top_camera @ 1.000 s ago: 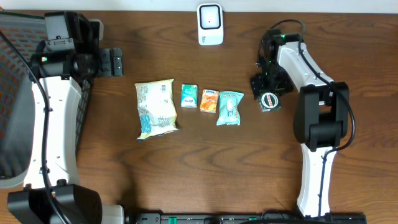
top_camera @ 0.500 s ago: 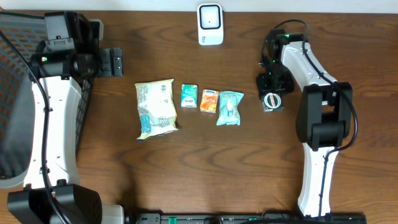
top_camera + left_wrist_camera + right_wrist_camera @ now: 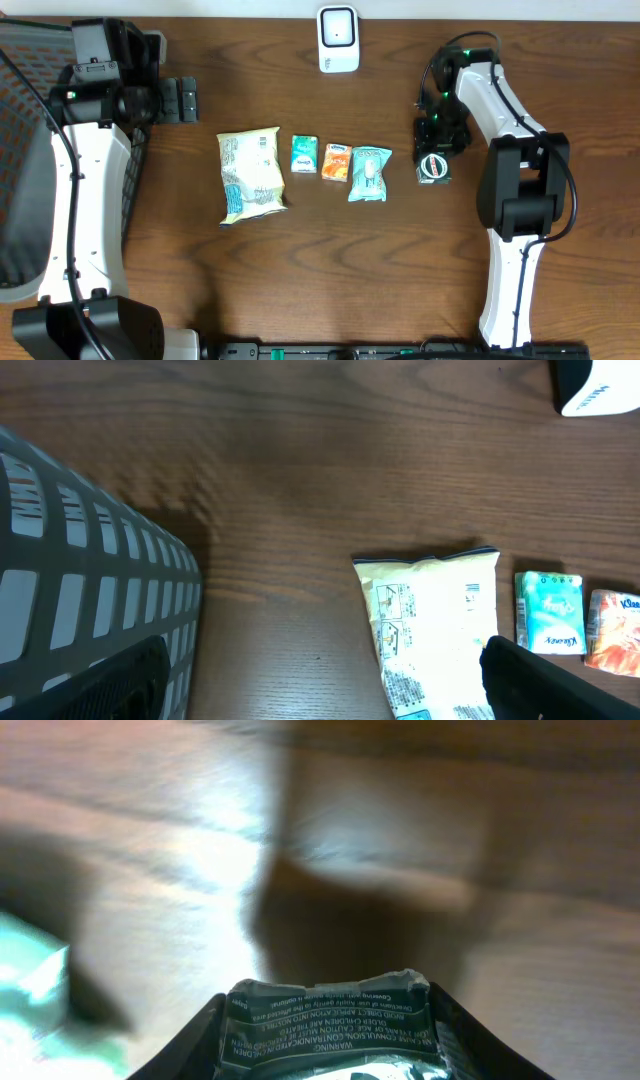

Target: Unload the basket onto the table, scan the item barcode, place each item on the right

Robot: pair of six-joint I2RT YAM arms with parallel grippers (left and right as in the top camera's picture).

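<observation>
The wood-grain bench [image 3: 330, 260] is dark brown, the scanner [image 3: 338, 38] white, the snack bag [image 3: 251, 175] pale yellow printed blue, beside a teal tissue pack [image 3: 304, 155] and an orange tissue pack [image 3: 336, 161].

Scanner [image 3: 338, 38]: white, rounded, dark window on its face. Stands at top centre of overhead view, well apart from every item.

Dark packet [image 3: 433, 167]: small, with a round pale-ringed logo facing up. Sits at right end of the item row, near teal pouch [image 3: 369, 172] but apart from it. Seen from right wrist: silvery-green face, crimped top edge, fine warning print; lower part cut off by frame edge.

Rest of row, lying flat, left to right: pale yellow bag [image 3: 250, 175], largest, slightly tilted; green packet [image 3: 304, 155]; orange packet [image 3: 337, 161]; teal pouch. Green, orange and teal just beside one another.
</observation>
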